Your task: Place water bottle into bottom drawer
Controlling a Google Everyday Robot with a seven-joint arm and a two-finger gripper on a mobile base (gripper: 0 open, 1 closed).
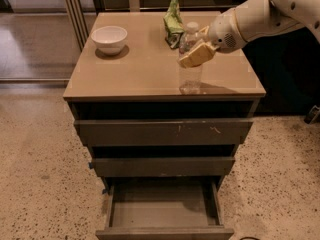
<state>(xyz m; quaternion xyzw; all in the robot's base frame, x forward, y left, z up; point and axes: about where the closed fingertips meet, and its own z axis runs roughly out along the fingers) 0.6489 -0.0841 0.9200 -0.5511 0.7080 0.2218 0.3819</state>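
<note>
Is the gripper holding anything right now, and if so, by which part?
Yes. The gripper, above the front right of the cabinet top, has its jaws around the water bottle, gripping it around its middle.

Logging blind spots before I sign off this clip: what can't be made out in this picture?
All in the camera view:
1. The label of the water bottle: covered by the gripper, which sits at the bottle's middle above the cabinet top.
2. The front of the bottom drawer: cut off by the lower edge.
3. Insides of the top drawer and middle drawer: barely pulled out, in shadow.
4. The arm: cut off by the right edge.
</note>
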